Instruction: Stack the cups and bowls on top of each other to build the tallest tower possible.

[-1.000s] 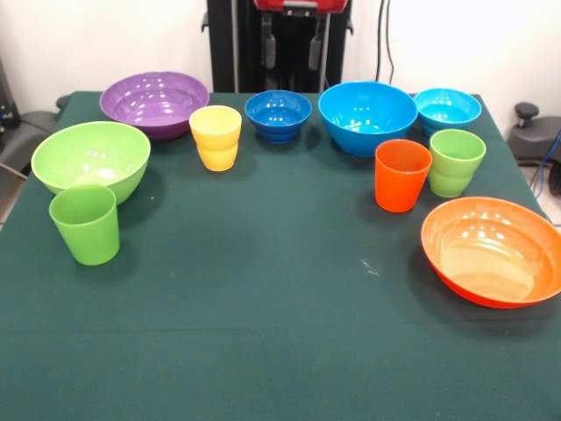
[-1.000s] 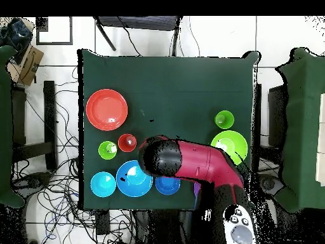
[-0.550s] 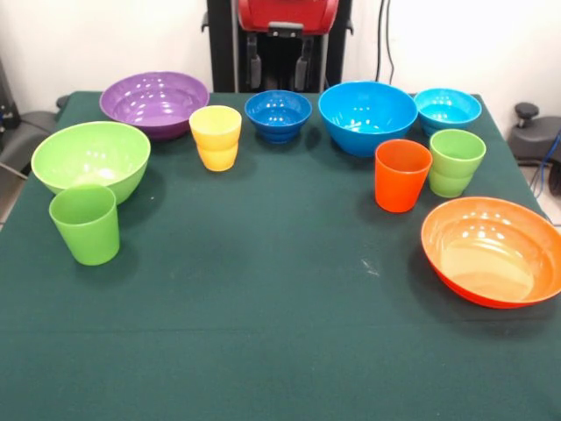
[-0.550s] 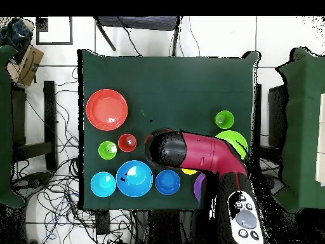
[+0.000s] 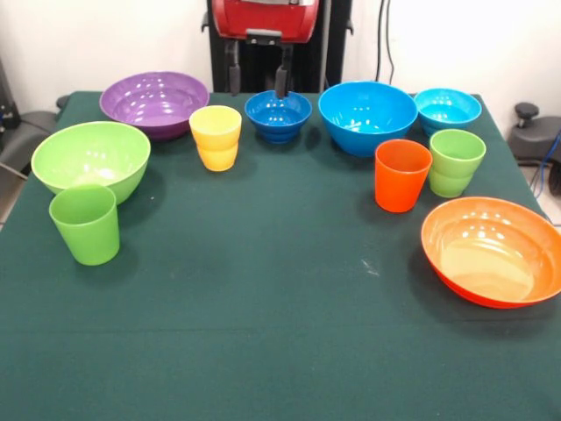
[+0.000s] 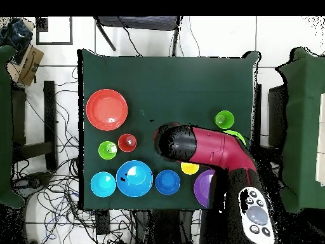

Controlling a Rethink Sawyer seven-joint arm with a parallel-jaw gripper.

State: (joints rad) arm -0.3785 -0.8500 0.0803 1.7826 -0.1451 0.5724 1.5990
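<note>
We see the tool (image 5: 257,81) with its fingers wide apart and empty, hanging above the surface's (image 5: 263,307) middle, in front of the yellow cup (image 5: 216,137) and the dark blue bowl (image 5: 278,115).

Six bowls (image 5: 364,116) and four cups (image 5: 402,174) on one table (image 5: 263,307).

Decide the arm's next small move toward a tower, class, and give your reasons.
Probably move the open gripper down and to the left in the front view, away from the dark blue bowl. Nothing is stacked yet: every bowl and cup stands alone on the table, and the gripper hangs empty above its middle, no finger over that bowl.
</note>
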